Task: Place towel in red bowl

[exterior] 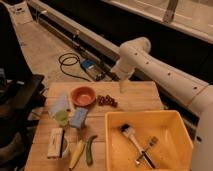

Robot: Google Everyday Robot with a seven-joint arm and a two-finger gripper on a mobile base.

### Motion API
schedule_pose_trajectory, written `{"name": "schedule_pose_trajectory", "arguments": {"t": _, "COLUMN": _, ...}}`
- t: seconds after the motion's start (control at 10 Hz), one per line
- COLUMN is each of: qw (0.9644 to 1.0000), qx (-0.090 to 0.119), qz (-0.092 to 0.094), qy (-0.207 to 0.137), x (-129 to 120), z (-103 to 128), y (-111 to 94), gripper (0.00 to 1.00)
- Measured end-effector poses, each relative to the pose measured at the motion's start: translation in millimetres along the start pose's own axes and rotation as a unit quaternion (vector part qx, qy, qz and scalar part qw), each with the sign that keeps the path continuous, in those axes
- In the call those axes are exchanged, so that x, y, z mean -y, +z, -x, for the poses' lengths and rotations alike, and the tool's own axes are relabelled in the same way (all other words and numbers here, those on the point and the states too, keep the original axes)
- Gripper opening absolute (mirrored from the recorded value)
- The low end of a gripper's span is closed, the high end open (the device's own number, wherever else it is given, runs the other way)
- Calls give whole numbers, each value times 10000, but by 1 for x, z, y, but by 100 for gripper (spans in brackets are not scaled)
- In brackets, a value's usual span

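The towel point(60, 103) lies on the tabletop point(56, 89) just left of the red bowl point(83, 95), dark berries point(106, 100) sit just right of it, and the pincer point(122, 86), released or clenched I cannot tell, hangs farther right, so a low reach across risks scattering berries or shoving the bowl.

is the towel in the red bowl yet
No, the towel lies on the table beside the red bowl, and the gripper hangs over the table's far edge.
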Motion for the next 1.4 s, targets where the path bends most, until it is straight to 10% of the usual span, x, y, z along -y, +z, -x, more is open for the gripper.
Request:
{"name": "schedule_pose_trajectory", "arguments": {"t": 0.3, "qw": 9945, "qx": 346, "qz": 96, "qy": -983, "x": 12, "z": 67, "y": 14, "gripper": 80}}
{"name": "schedule_pose_trajectory", "arguments": {"t": 0.9, "qw": 9923, "qx": 306, "qz": 93, "qy": -1198, "x": 16, "z": 76, "y": 13, "gripper": 80}}
{"name": "schedule_pose_trajectory", "arguments": {"t": 1.4, "qw": 9787, "qx": 342, "qz": 55, "qy": -2022, "x": 59, "z": 144, "y": 31, "gripper": 80}}
